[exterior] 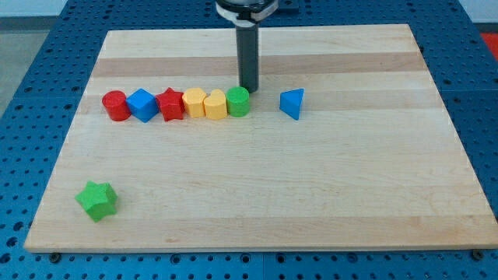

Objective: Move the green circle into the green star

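Green circle (238,102) ends a tight row, touching the yellow block (215,104) on its left side; green star (97,200) sits far below-left of it. My tip (248,88) is just behind the circle, probably touching, hard to tell. No hand here, nothing grasped. Risk: pushing toward the star drags the yellow neighbours along or the circle slips off the tip.
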Available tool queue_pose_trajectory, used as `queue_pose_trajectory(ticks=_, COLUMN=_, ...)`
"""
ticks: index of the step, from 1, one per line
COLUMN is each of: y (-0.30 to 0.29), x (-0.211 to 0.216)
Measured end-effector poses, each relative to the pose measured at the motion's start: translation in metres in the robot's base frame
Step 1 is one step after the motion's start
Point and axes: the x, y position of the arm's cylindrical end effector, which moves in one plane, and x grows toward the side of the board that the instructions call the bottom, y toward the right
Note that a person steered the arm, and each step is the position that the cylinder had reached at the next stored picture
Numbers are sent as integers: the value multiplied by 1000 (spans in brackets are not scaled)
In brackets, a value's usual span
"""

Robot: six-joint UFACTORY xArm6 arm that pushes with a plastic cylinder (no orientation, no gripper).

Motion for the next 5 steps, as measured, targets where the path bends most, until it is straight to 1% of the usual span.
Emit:
queue_pose_trajectory(ticks=1, y=-2, x=12)
queue_pose_trajectory(ticks=4, y=-2, x=83)
queue_pose_trajectory(ticks=5, y=-2, x=100)
